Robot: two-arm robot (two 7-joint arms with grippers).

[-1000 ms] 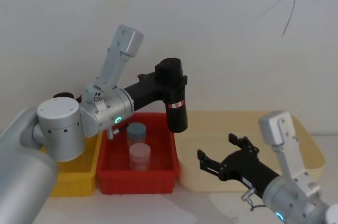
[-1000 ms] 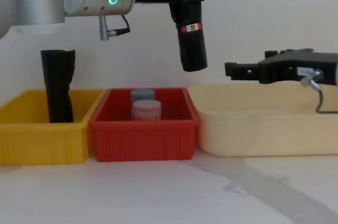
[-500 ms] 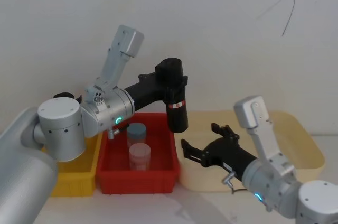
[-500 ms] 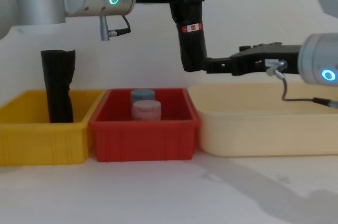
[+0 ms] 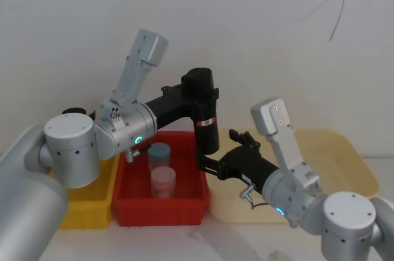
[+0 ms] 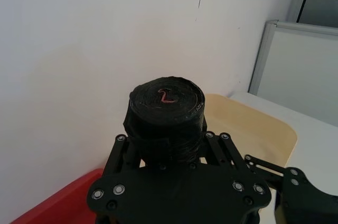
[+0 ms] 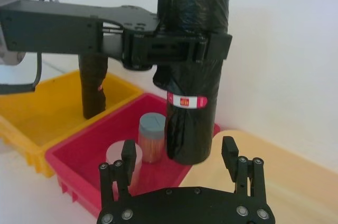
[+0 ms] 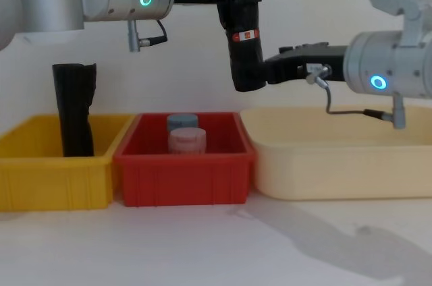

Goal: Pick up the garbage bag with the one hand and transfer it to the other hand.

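Lab test bench: bare white wall [image 5: 246, 15], white tabletop [image 8: 202, 245], yellow bin [image 8: 40, 185], red bin [image 8: 182, 181], cream bin [image 8: 337, 171], office partition [image 6: 296, 71].

The scene is viewed from the head camera, angled forward and down over the red bin [image 5: 160, 212], and taken side-on, low across the table [image 8: 202, 245], by the chest camera. The garbage bag [image 6: 166, 102] is seen end-on at close range from the left wrist and broadside, farther off, from the right wrist, where the red bin and yellow bin [image 7: 24, 137] are shared with both body views.
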